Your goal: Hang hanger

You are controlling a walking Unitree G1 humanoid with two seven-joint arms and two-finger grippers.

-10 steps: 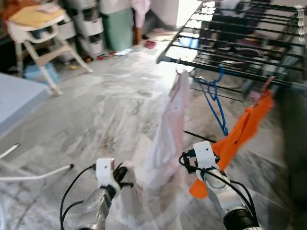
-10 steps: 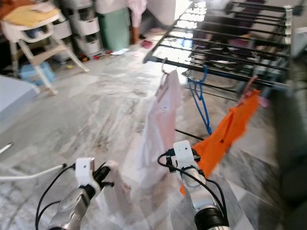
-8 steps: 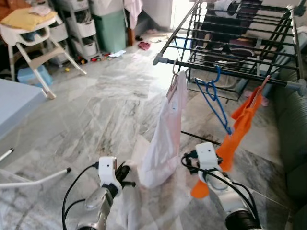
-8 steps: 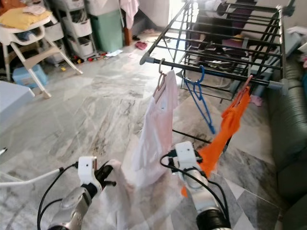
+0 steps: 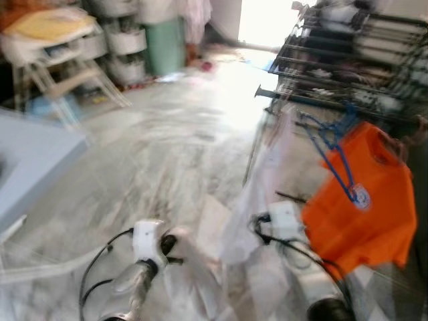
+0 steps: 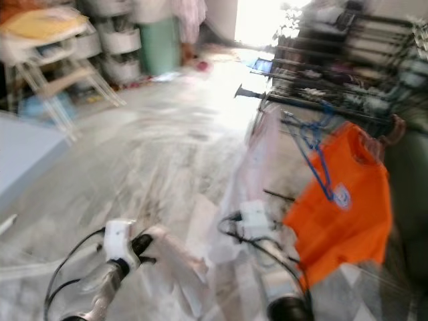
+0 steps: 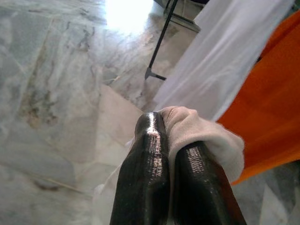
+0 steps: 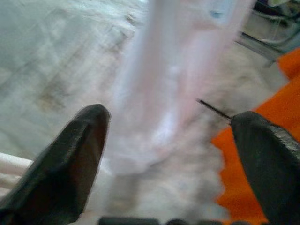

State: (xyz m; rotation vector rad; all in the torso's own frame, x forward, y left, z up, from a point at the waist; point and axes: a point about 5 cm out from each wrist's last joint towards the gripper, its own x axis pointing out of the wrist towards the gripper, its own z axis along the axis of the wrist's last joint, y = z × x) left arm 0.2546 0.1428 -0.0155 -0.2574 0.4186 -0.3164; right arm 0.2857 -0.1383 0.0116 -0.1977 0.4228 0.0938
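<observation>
Left wrist view shows the left gripper (image 7: 176, 178) with fingers clenched on a fold of the white garment (image 7: 234, 61), which hangs from the gripper. The right gripper (image 8: 168, 154) is spread, empty.

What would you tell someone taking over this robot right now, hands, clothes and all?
Left gripper: shut on a fold of white cloth.
Right gripper: open, holding nothing, facing the pale pink garment.
That garment hangs from the drying rack, beside a blue hanger and an orange shirt.
Done: pink garment and orange shirt are on the rack.
Left: the white cloth is not hung yet. Head views are blurred, so check the hooks before moving.
</observation>
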